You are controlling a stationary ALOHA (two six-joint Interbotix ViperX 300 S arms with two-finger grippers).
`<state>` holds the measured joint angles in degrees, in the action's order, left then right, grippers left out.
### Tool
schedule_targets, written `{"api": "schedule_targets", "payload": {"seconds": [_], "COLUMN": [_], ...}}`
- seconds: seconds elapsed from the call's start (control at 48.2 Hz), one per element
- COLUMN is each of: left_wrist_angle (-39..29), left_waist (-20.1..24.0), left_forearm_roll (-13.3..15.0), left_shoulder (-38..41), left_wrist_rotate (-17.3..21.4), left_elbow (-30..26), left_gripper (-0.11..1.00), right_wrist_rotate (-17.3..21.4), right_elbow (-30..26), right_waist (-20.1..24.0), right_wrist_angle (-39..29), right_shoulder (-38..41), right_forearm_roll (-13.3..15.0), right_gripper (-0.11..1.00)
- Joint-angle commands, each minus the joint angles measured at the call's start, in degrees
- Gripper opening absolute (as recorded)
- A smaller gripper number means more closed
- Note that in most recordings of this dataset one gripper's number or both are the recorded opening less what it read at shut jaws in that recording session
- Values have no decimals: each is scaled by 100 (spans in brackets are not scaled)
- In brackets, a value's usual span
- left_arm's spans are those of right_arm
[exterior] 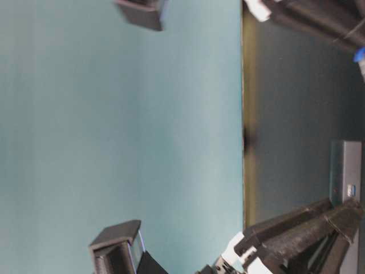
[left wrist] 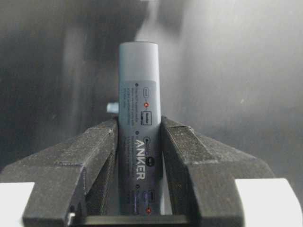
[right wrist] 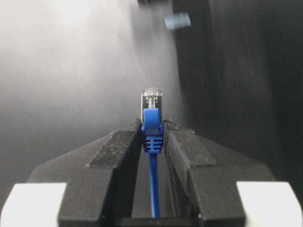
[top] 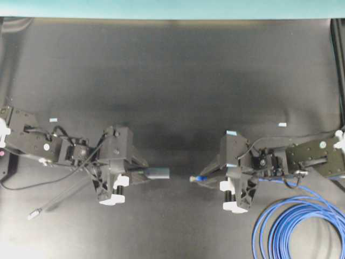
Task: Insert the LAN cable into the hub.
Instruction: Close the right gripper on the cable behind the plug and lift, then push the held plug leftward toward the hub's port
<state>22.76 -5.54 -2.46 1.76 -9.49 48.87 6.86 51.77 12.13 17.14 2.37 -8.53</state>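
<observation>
My left gripper (top: 141, 174) is shut on the hub (top: 157, 173), a slim grey bar that points right toward the other arm. In the left wrist view the hub (left wrist: 138, 109) stands between the fingers (left wrist: 94, 146), with its far end free. My right gripper (top: 207, 177) is shut on the LAN cable's blue boot (right wrist: 152, 128). The clear plug (right wrist: 151, 101) sticks out ahead of the jaws. In the overhead view the plug tip (top: 193, 179) faces the hub's end across a small gap. The hub also shows in the table-level view (exterior: 345, 171).
The blue cable's coil (top: 302, 226) lies on the dark table at the front right. The hub's thin grey cord runs front-left to a small silver plug (top: 33, 215). The teal wall (top: 172, 8) borders the far table edge.
</observation>
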Motion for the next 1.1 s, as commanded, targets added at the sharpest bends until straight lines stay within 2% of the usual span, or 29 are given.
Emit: {"api": "schedule_targets", "payload": {"seconds": [0.0,0.29,1.079], "left_wrist_angle": [18,-9,0], "left_waist": [-9,-9,0], "left_forearm_roll": [-18,-18,-18], "left_shoulder": [-88,-88,-79], "left_wrist_rotate": [0,18,35], "left_elbow": [-114,-114,-132], "left_gripper": [28,28,28], "right_wrist_rotate": [-114,-264,-281], "right_elbow": [-141,-325,-677], "right_waist": [-132,-229,-202], "right_wrist_angle": [62,167,272], "right_shoulder": [-44,26,378], "right_forearm_roll": [9,9,35], "right_gripper": [14,14,14]}}
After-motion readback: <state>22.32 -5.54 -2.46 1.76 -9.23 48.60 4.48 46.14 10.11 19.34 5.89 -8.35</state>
